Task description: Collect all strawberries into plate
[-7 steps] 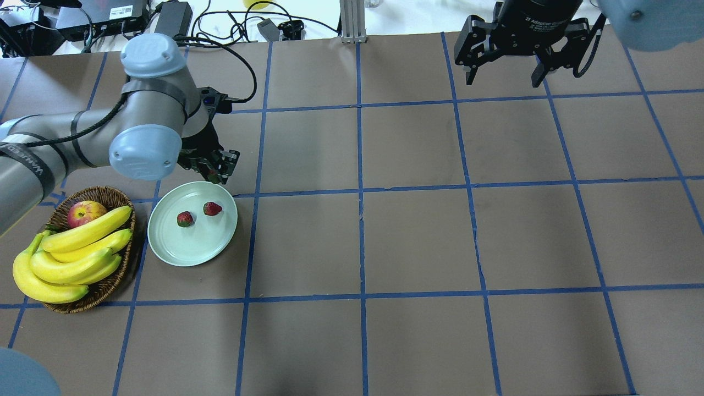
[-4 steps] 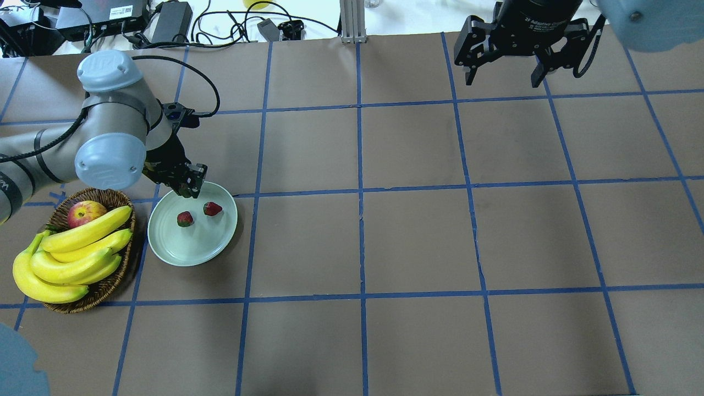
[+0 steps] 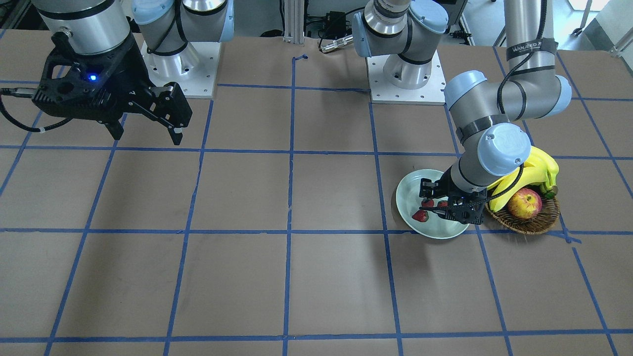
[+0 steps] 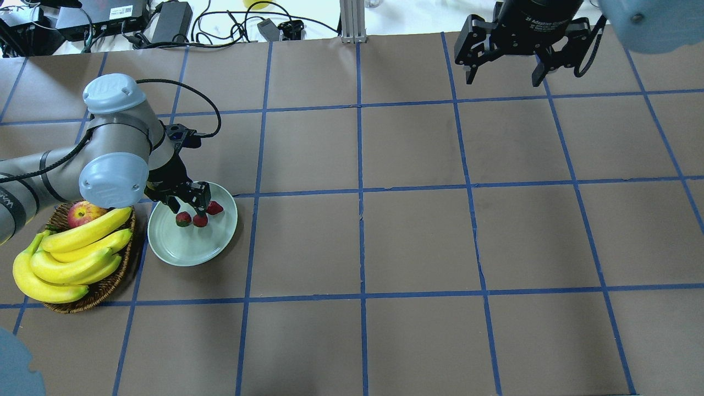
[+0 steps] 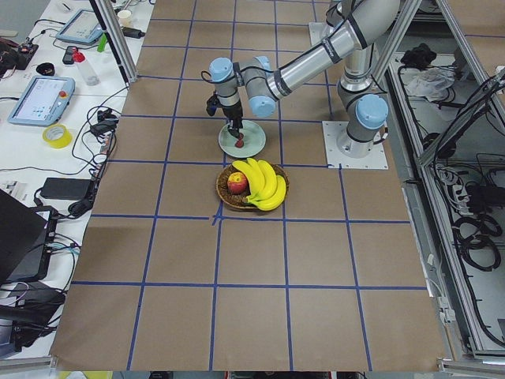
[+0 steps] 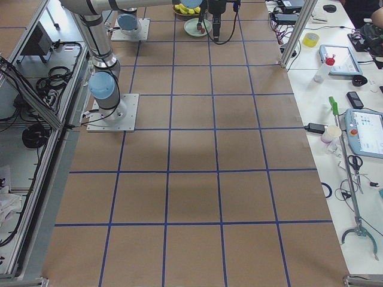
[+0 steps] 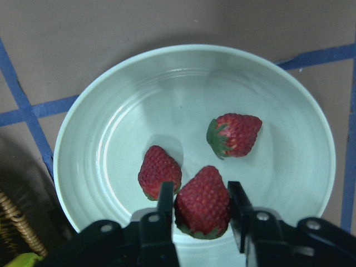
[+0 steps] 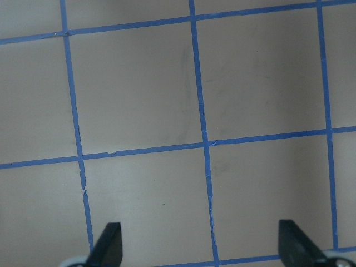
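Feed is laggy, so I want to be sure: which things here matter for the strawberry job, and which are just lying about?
For the job:
left claw, shut on the held strawberry
loose strawberries, lying in the plate
plate

Lying about:
wicker basket
bananas
apple
right claw, open, far from the plate

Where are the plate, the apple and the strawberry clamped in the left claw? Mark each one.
plate (image 7: 183, 83), left wrist view, bare inner surface.
apple (image 4: 82, 214), overhead view, its red skin.
clamped strawberry (image 7: 203, 200), left wrist view, its red middle.
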